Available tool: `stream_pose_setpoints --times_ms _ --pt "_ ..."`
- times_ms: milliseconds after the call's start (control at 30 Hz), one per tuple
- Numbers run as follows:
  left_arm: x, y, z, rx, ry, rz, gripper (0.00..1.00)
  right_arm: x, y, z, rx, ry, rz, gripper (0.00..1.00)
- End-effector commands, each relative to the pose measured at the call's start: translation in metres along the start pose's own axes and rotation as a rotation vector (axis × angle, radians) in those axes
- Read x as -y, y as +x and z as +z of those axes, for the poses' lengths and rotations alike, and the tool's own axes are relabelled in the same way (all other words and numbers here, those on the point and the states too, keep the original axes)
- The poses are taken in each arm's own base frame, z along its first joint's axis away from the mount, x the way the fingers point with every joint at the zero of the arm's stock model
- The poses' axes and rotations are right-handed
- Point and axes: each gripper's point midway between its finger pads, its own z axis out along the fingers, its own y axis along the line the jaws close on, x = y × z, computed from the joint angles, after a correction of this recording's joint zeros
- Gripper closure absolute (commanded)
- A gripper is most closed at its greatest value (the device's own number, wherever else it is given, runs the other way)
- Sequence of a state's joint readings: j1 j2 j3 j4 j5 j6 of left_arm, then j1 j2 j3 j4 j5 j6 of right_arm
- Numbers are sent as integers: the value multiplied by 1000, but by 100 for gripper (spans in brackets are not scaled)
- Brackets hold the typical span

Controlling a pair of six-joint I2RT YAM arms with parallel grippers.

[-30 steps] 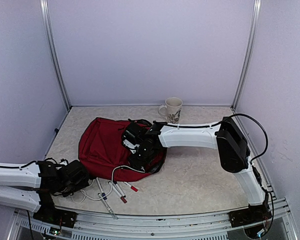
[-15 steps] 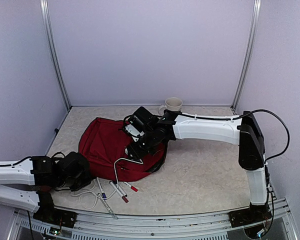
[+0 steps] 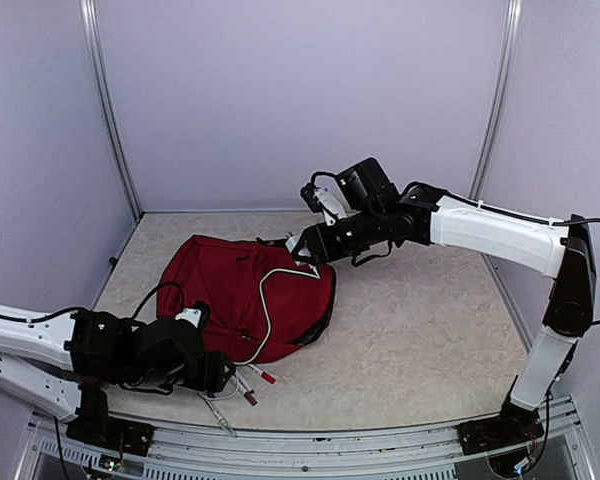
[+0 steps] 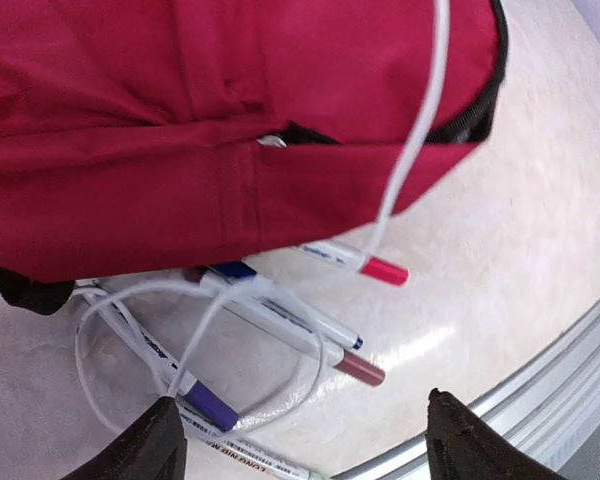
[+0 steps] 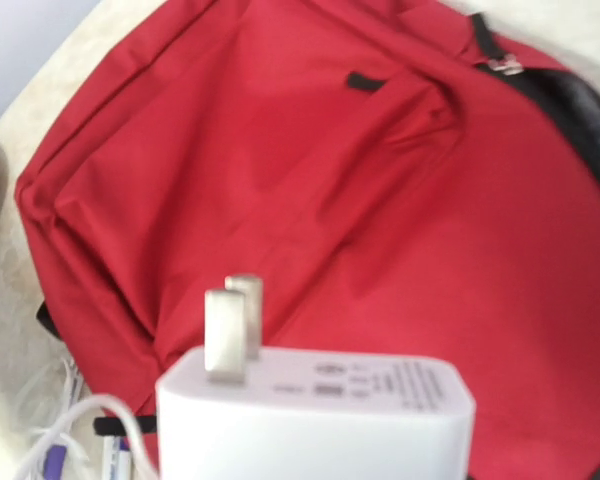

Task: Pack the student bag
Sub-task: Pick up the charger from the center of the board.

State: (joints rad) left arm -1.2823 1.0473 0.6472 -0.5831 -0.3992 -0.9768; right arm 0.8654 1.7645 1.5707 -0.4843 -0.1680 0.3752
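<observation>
The student bag [image 3: 230, 285], centre frame, looks soft and floppy; pinch its zipper edge [image 3: 324, 315]. Your right tool [image 3: 305, 246] clamps the charger [image 5: 315, 415]; your left tool [image 4: 305, 405] gapes wide, empty.

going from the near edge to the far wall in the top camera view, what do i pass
markers → student bag → right gripper, holding the charger over the bag's far edge

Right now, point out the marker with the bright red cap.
The rightmost marker, beside the white cable, tucked under the student bag; others are maroon or blue.
</observation>
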Motion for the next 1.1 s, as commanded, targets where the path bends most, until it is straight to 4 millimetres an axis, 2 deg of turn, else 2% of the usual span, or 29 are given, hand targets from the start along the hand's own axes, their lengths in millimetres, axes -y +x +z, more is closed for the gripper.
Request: stream_pose_setpoints --times_ms 0,133,233,300,400,467,567,633,667,700,800,933,1000,1067 --pt "0 11 5 -6 -58 229 16 -7 -16 -18 62 -51 -6 96" --pt "-11 13 14 -36 -163 326 15 -8 -17 -22 66 -63 -13 97" --pt "-12 3 24 7 -235 422 15 -10 -15 -20 60 -76 -12 98" --pt "-17 -4 34 12 -284 426 12 -11 -15 -21 59 -81 -9 98" --pt "-30 -11 50 2 -367 416 15 -14 -16 -26 71 -94 -6 99" --pt "-43 -16 59 -14 -429 400 22 -15 -18 -32 84 -99 -7 99" --pt "-49 -19 64 -31 -481 401 47 -16 -19 -38 92 -102 -8 99" --pt "-36 -21 63 -17 -452 433 63 -16 -19 -42 95 -102 -8 99" --pt "-26 -22 60 -2 -417 451 67 -16 -19 -43 97 -103 -8 99" --pt "-14 -22 57 15 -379 468 78 -17 -20 -46 101 -107 -8 99" --pt "16 -28 41 82 -268 486 97 -21 -23 -58 129 -134 -11 99" --pt "48 -56 16 169 -161 463 100 -26 -28 -81 176 -197 -10 99" --pt "78 -77 0 240 -85 473 100 -26 -31 -96 201 -231 -5 100" --pt "121 -101 -18 330 37 507 100 -19 -33 -112 221 -244 4 99"
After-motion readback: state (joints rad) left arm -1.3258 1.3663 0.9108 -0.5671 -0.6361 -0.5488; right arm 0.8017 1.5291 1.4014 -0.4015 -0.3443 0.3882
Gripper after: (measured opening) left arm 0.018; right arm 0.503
